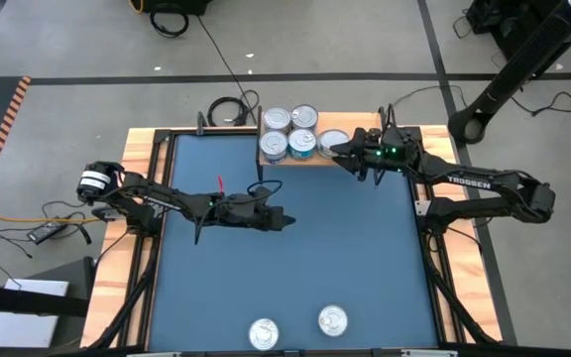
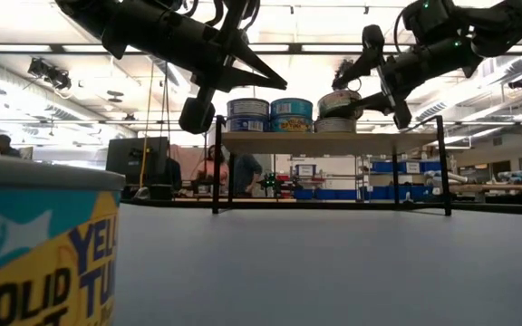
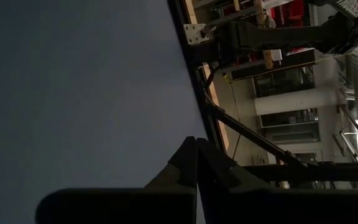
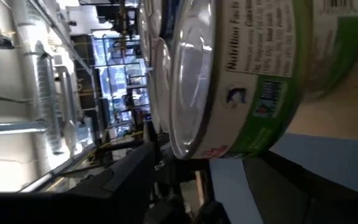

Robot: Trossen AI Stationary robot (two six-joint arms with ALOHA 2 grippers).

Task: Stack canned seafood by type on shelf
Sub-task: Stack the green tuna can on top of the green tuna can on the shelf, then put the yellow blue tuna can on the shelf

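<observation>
The shelf (image 1: 310, 157) is seen at the far edge of the blue surface (image 1: 295, 258), a light-wood board on thin black legs. Four tins (image 1: 288, 132) are grouped at its left end in the high view; in the low view two stacks of two can be made out there, side by side.

A fifth tin (image 1: 333, 143) sits at the right of the group, with a green-and-white label (image 4: 260, 93) seen close in the right wrist view. The right hand (image 1: 350, 154) is placed at this tin, its fingers spread on either side of it; whether they press on it cannot be told, as much of the tin is covered by the hand from above. In the low view this tin (image 2: 338, 101) appears tilted above another tin (image 2: 335, 125) on the board.

Two further tins (image 1: 264, 333) (image 1: 333, 319) lie at the near edge of the surface, well apart from the shelf. One yellow-lettered tin (image 2: 39, 244) is cut off at the low view's corner.

The left hand (image 1: 284, 219) hangs over the middle of the surface, fingers pressed together and empty.
</observation>
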